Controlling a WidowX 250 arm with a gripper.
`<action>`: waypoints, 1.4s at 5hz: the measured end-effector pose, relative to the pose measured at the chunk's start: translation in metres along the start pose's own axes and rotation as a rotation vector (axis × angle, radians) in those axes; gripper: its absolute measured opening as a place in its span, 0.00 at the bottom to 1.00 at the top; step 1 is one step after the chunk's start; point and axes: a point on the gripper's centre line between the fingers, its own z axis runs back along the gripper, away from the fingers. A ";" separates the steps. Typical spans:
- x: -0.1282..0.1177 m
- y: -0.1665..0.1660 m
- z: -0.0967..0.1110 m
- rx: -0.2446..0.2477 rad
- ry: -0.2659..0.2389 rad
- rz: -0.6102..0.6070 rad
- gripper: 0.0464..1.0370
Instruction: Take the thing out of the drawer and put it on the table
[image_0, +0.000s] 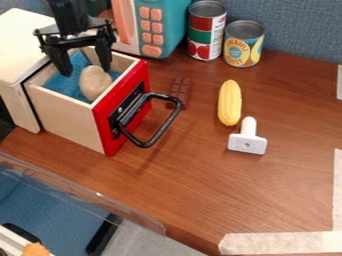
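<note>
Corn (230, 103), a white stamp (248, 140), chocolate (180, 92) and two cans (207, 31) are laid out on the wooden table (194, 185), which is backed by a blue partition (300, 25) and marked with pale tape (280, 243). The beige lump (95, 83) is contained in the opened drawer (67, 115); above it the gripper (85, 70) is held with fingers parted, nothing grasped.

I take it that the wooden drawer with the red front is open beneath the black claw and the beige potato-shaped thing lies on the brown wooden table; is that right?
Not quite: the camera view shows the beige potato-shaped thing inside the red-fronted wooden drawer, not on the brown wooden table. The drawer is indeed open beneath the black claw.
</note>
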 end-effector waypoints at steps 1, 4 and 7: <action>-0.003 -0.002 -0.006 0.002 -0.001 0.020 0.96; -0.008 -0.013 -0.038 0.049 0.040 0.065 0.92; -0.016 -0.008 -0.003 0.007 0.008 0.020 0.86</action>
